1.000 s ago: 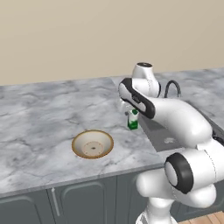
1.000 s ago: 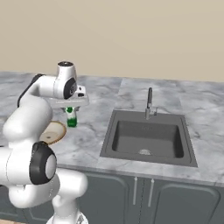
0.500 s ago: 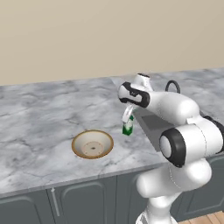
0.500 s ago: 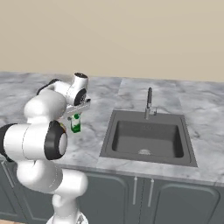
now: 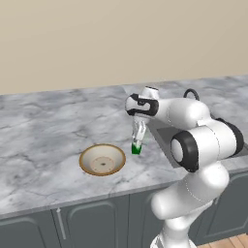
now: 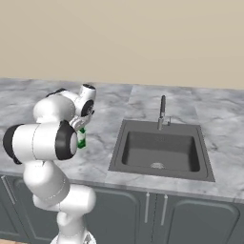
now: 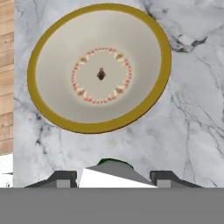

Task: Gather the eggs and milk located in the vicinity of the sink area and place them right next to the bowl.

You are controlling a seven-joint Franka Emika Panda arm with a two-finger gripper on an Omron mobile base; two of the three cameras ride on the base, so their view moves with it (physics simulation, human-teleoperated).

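My gripper (image 5: 138,131) is shut on the milk (image 5: 137,143), a small carton with a white top and green bottom that hangs tilted just over the counter. It is a short way right of the cream bowl (image 5: 88,160) with the tan rim. From the other side the milk (image 6: 82,139) shows under the gripper (image 6: 82,126), left of the sink (image 6: 143,151). Looking down the hand, the milk's white top (image 7: 114,176) sits between the fingertips (image 7: 64,178), and the bowl (image 7: 52,57) lies right beyond. The eggs are out of view.
The grey marble counter (image 5: 43,126) runs wide to the left of the bowl. A thin dark faucet (image 6: 162,112) stands behind the sink basin. The counter's front edge (image 5: 72,198) is close below the bowl, with grey cabinet doors under it.
The gripper has carried the milk left, away from the sink and closer to the bowl, and a little lower. The arm has folded round with it. The bowl has stayed put.
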